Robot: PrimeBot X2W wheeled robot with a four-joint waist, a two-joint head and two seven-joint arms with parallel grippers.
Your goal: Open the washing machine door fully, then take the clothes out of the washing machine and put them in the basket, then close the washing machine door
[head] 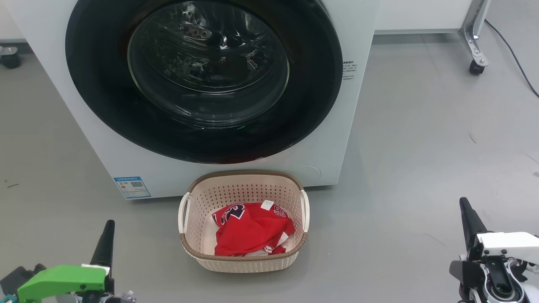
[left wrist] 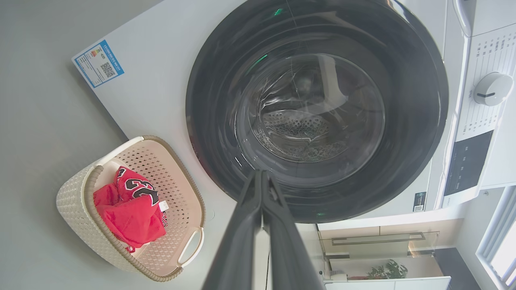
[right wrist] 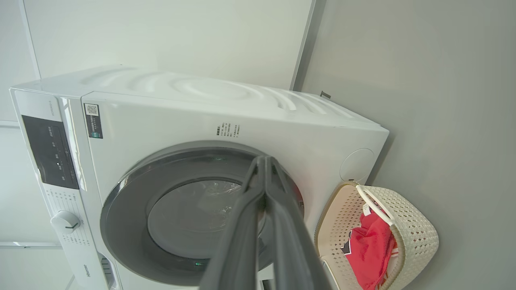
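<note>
The white washing machine [head: 337, 84] stands ahead with its glossy black round door [head: 206, 80] shut flat against the front. On the floor right before it sits the cream basket [head: 244, 256], and the red clothes [head: 252, 229] lie bunched inside it. My left gripper [head: 108, 227] is low at the left, shut and empty. Low at the right, my right gripper [head: 464, 204] is likewise shut and empty. Both stand well back from the basket and the machine. In the left wrist view the fingers [left wrist: 262, 201] press together before the door [left wrist: 318, 108]; the right wrist view has pressed fingers [right wrist: 264, 189] too.
Bare grey floor [head: 421, 147] spreads to the right of the machine. A metal frame leg on a caster [head: 476, 67] and a black cable [head: 513, 54] are at the far right. Another caster [head: 10, 59] stands at the far left.
</note>
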